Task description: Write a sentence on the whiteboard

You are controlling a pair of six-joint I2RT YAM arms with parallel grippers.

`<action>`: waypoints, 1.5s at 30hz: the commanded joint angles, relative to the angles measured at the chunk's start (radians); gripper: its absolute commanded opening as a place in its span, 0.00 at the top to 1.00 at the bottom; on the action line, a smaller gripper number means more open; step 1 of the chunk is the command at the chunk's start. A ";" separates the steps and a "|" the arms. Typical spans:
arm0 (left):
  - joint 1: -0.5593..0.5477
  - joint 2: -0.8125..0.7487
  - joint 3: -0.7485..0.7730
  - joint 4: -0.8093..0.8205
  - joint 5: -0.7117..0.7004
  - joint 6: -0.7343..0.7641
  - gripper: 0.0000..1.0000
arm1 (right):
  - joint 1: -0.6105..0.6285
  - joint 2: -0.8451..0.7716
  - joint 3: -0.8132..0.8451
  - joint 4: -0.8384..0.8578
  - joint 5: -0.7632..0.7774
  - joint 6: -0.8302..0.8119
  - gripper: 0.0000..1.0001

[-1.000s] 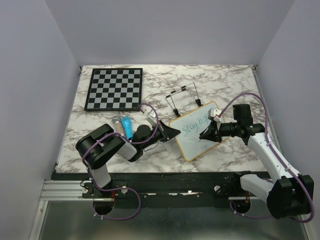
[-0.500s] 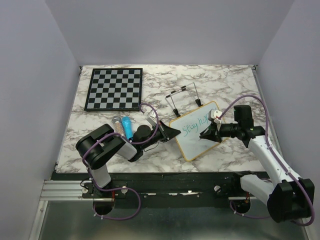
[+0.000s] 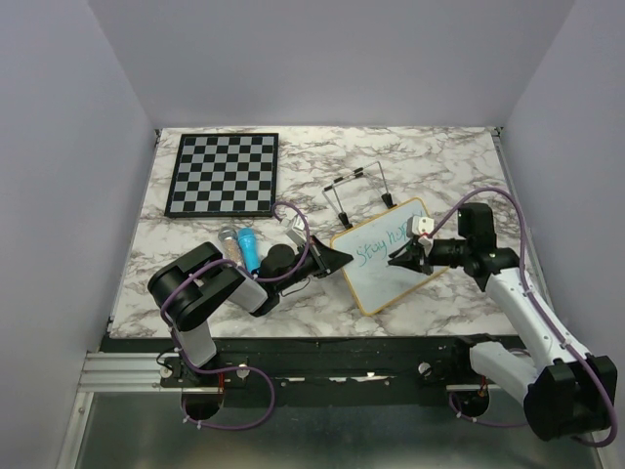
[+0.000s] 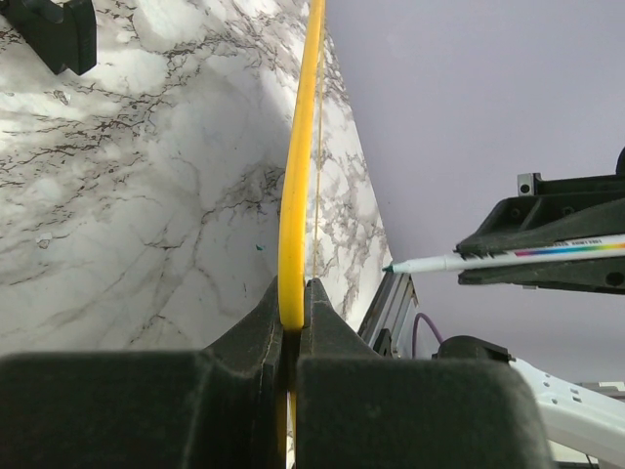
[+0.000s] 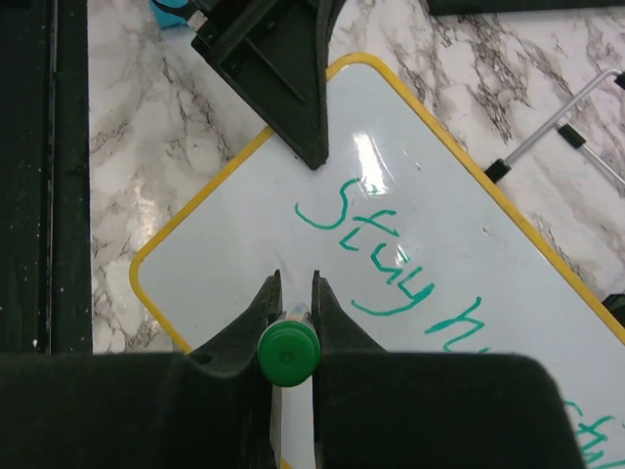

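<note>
Between the fingertips of the left gripper [image 4: 295, 293] sits one edge of the whiteboard [image 5: 244, 254], its yellow frame pinched tight in the closed jaws. Straight ahead of that gripper, over the board's face, the right gripper [image 5: 293, 285] is clamped on a marker [image 4: 508, 258]. The marker's green end cap faces the right wrist camera and its tip points back toward the left gripper. From the left wrist view the tip appears to stand just off the board's surface. Just beyond the right gripper's fingertips runs the sentence [image 5: 391, 264], green handwriting reading "Stay" and then a word beginning "h". The board is held above the marble table [image 3: 459, 166]. A chessboard [image 3: 223, 174] lies well apart from the left gripper, toward the table's far left corner. A wire stand [image 3: 356, 189] sits just past the board's far edge.
</note>
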 commanded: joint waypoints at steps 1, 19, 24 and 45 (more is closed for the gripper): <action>-0.006 -0.021 0.012 0.043 -0.021 0.007 1.00 | 0.059 -0.006 0.010 0.068 -0.026 -0.002 0.99; -0.006 -0.003 0.035 0.043 -0.011 -0.005 1.00 | 0.205 0.050 -0.079 0.189 0.152 0.005 1.00; -0.007 -0.004 0.031 0.050 -0.010 -0.007 1.00 | 0.206 0.072 -0.082 0.194 0.194 0.002 0.99; -0.007 -0.004 0.028 0.054 -0.010 0.003 1.00 | 0.257 0.107 -0.057 0.119 0.154 -0.036 0.99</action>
